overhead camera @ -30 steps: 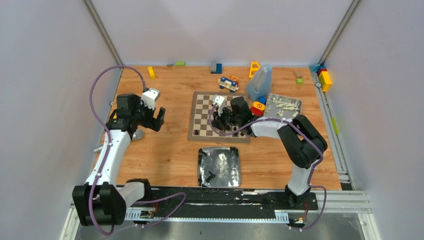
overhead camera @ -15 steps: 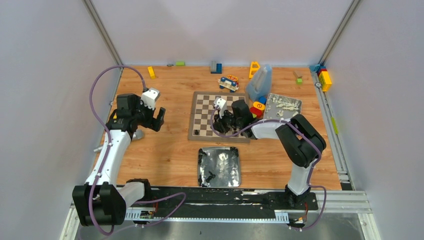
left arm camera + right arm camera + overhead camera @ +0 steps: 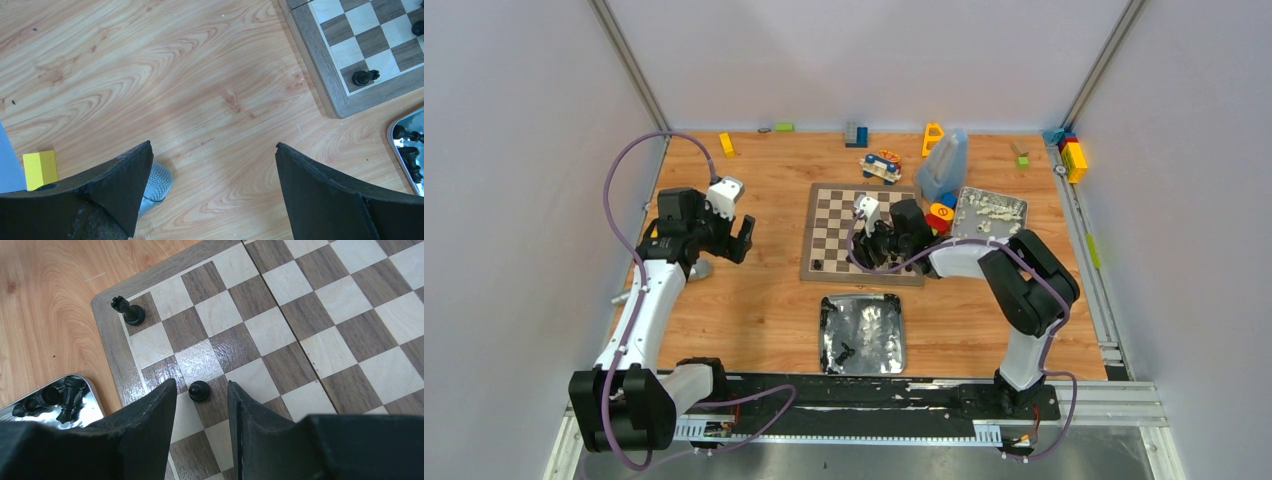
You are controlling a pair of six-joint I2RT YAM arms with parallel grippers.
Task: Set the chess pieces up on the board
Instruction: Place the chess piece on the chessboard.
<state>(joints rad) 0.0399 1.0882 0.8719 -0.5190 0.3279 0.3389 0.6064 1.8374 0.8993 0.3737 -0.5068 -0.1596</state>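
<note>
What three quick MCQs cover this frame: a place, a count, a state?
1. The rook stands:
A) mid-board
B) on the corner square of the board
C) off the board

2. Black pieces showing on the board in the right wrist view:
A) two
B) five
C) none

3. Around the pawn, the right jaws are:
A) clamped on it
B) apart, one each side
C) both to one side of it

Key:
1 B, the rook sits on the dark corner square by the border.
2 A, only the rook and pawn show.
3 B, gaps show on both sides of the pawn.
</note>
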